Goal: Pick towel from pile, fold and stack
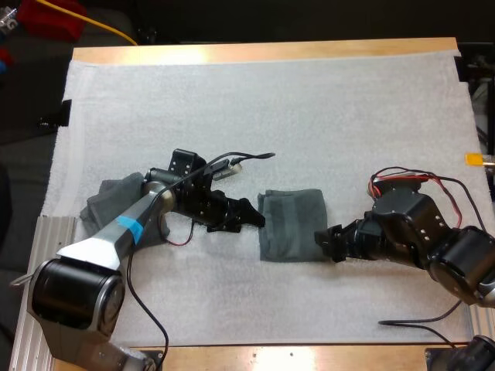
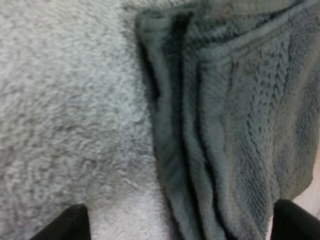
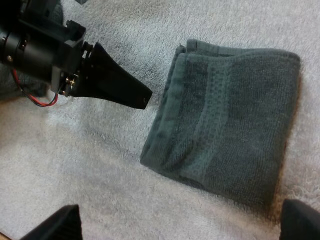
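Note:
A folded dark grey-green towel (image 1: 292, 224) lies flat in the middle of the white mat (image 1: 263, 100). My left gripper (image 1: 254, 217) sits just off its left edge, open; in the left wrist view the towel's layered edge (image 2: 225, 125) runs between the spread fingers (image 2: 70, 225). At the towel's near right corner my right gripper (image 1: 322, 240) stands open and high; its fingers (image 3: 55, 227) are wide apart, short of the towel (image 3: 230, 125). The right wrist view also shows the left gripper (image 3: 120, 85) pointing at the towel's side. A crumpled towel (image 1: 116, 202) lies under my left arm.
The mat covers most of the wooden table (image 1: 263, 52). Bare mat stretches beyond the folded towel toward the far side and along the front. A metal rail (image 1: 50, 247) runs along the table's left front edge.

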